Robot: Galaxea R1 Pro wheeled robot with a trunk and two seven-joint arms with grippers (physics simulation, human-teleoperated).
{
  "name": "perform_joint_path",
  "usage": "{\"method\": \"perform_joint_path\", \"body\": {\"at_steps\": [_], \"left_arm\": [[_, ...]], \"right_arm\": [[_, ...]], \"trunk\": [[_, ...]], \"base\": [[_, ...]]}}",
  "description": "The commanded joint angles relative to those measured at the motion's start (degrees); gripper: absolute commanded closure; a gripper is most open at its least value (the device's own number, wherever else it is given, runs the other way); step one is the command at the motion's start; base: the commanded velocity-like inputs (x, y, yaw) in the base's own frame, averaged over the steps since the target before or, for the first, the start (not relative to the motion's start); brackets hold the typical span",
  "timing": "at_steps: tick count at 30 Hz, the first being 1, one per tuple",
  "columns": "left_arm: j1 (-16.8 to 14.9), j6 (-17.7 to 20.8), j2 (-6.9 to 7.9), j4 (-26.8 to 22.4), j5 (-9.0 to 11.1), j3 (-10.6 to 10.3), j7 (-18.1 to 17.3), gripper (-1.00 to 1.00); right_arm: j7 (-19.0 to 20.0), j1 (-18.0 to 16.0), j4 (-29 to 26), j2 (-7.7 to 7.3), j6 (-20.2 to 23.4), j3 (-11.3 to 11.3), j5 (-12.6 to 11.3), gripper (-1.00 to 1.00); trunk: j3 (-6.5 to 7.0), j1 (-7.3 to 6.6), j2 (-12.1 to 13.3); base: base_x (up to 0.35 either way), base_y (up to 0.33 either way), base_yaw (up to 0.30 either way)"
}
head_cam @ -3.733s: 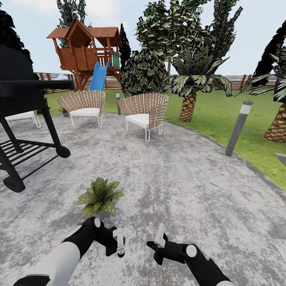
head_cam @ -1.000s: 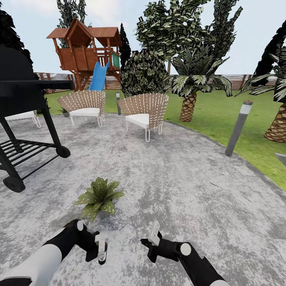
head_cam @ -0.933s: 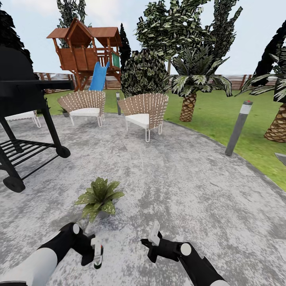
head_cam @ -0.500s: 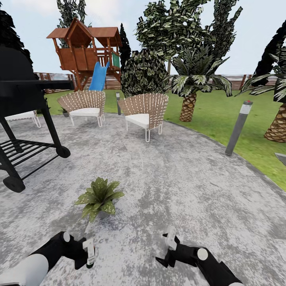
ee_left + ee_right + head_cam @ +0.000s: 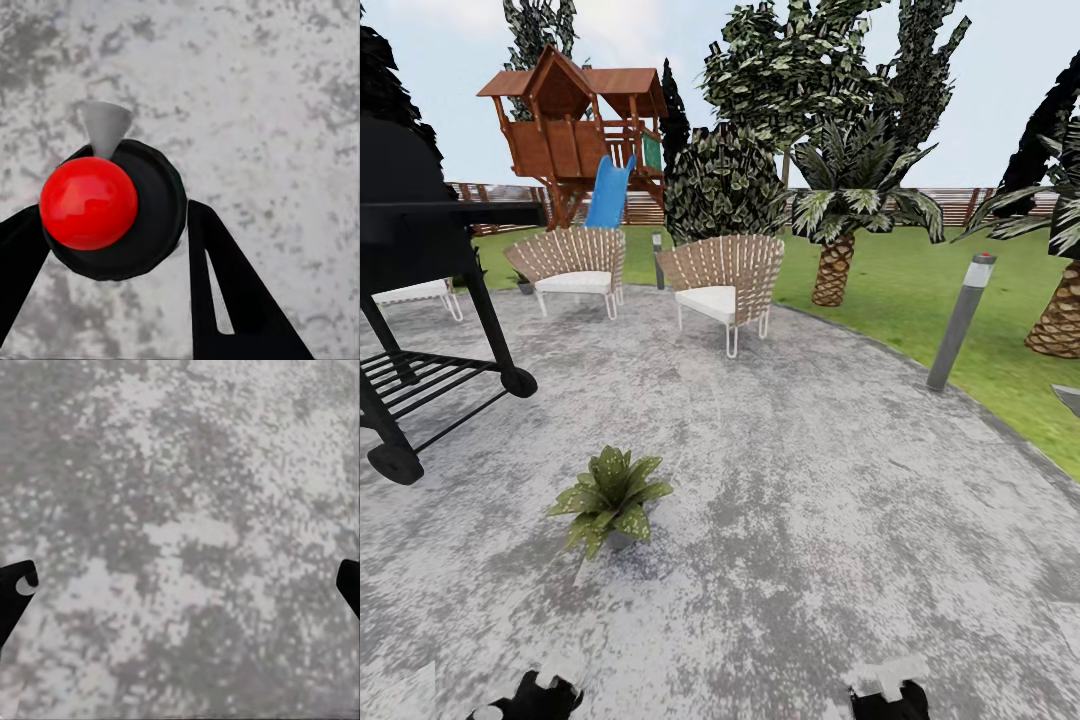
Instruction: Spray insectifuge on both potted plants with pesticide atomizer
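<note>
While half a second ago both arms reached out over the paving [image 5: 810, 480] in the head view, they have now drawn back and down, so that only scraps of black and white show at that view's lower edge. The camera itself has not moved: the potted plant [image 5: 610, 497] sits in the same spot on the paving, in front of the robot and a little to its left, near the black grill [image 5: 420, 260]. A second, small potted plant can be made out far back at the left, by the left wicker chair.

The left hand [image 5: 120, 255] is closed on the pesticide atomizer [image 5: 146, 221]. In the left wrist view the dark round body sits between the two black fingers [image 5: 225, 292], which touch it on either side, with a red ball [image 5: 88, 202] on top and a grey cone nozzle [image 5: 106, 127] jutting from it. The bottle is therefore already picked up, and the pulling-in reads as tucking the arms before a move or a fresh aim, not as spraying. The nozzle points at bare paving, not at leaves, so the plant looks as yet untreated.

The right hand [image 5: 180, 581] is spread wide and empty, its fingertips at the far edges of the right wrist view. Both hands look down at the speckled grey ground
</note>
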Motion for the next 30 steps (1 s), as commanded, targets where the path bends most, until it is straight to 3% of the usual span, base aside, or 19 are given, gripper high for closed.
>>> {"method": "perform_joint_path", "body": {"at_steps": [1,2,5,6,10,13,14,15,18,25,30], "left_arm": [[0.86,-1.34,-0.07,0.00,1.37,0.62,1.30,1.00],[1.89,-2.43,-0.10,0.02,3.31,0.61,3.71,1.00],[3.03,-3.42,-0.42,0.13,6.47,0.63,9.35,1.00],[3.27,-3.56,-1.14,0.33,8.09,0.64,11.93,1.00],[3.44,-3.61,-3.56,2.45,9.42,0.61,15.20,1.00],[3.45,-3.25,-4.21,3.04,9.71,0.61,17.05,1.00],[3.45,-3.19,-4.29,3.09,9.95,0.64,18.33,1.00],[3.46,-3.20,-4.75,3.78,11.28,0.62,21.62,1.00],[3.46,-3.33,-6.27,5.95,11.37,0.53,22.24,1.00],[4.48,-3.76,-6.45,5.94,11.60,0.52,22.33,1.00],[4.59,-3.86,-7.64,5.77,11.49,0.52,22.34,1.00]], "right_arm": [[-0.50,0.00,0.09,0.00,-0.11,0.48,-0.95,-1.00],[-0.61,0.03,0.15,-0.03,-0.17,0.47,-1.85,-1.00],[-0.78,0.07,0.30,-0.08,-0.38,0.44,-2.60,-1.00],[-0.81,0.06,0.32,-0.14,-0.44,0.44,-2.71,-1.00],[-0.82,0.06,0.15,-0.35,-0.48,0.40,-2.85,-1.00],[-0.88,0.08,0.05,-0.25,-0.49,0.37,-3.01,-1.00],[-0.89,0.10,0.02,-0.22,-0.49,0.36,-3.35,-1.00],[-0.86,0.08,-0.11,-0.29,-0.49,0.32,-5.35,-1.00],[-0.85,0.06,-0.20,-0.29,-0.45,0.34,-7.53,-1.00],[-0.83,0.06,0.12,-0.04,-0.33,0.42,-7.71,-1.00],[-0.82,0.06,0.16,-0.08,-0.31,0.35,-8.30,-1.00]], "trunk": [[-0.04,-0.02,-0.02],[-0.04,-0.02,-0.02],[-0.04,-0.02,-0.02],[-0.04,-0.02,-0.02],[-0.04,-0.02,-0.02],[-0.04,-0.02,-0.02],[-0.04,-0.02,-0.02],[-0.04,-0.02,-0.02],[-0.04,-0.02,-0.02],[-0.04,-0.02,-0.02],[-0.04,-0.02,-0.02]], "base": [[0.000,0.000,0.000],[0.000,0.000,0.000],[0.000,0.000,0.000],[0.000,0.000,0.000],[0.000,0.000,0.000],[0.000,0.000,0.000],[0.000,0.000,0.000],[0.000,0.000,0.000],[0.000,0.000,0.000],[0.000,0.000,0.000],[0.000,-0.109,-0.034]]}}
